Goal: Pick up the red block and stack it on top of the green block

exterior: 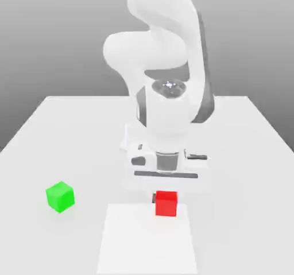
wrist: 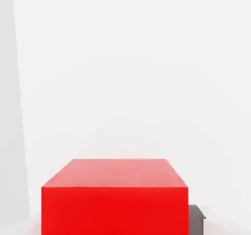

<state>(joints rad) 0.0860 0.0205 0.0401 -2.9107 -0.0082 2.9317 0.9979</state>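
Note:
The red block (exterior: pixel 166 203) sits between the fingers of my gripper (exterior: pixel 166 199), near the table's front middle in the exterior view. One dark finger (exterior: pixel 154 198) shows against the block's side towards the exterior view's left. In the hand view the red block (wrist: pixel 115 199) looms close, with a dark finger (wrist: pixel 196 220) pressed against its side. The gripper is shut on the block. Whether the block rests on the table or hangs just above it I cannot tell. The green block (exterior: pixel 60 197) stands alone on the table, well off to the exterior view's left of the gripper.
The white table (exterior: pixel 241 147) spreads around both blocks, with a lighter rectangular patch (exterior: pixel 148 242) under and in front of the red block. The arm's white body (exterior: pixel 166 96) rises behind the gripper.

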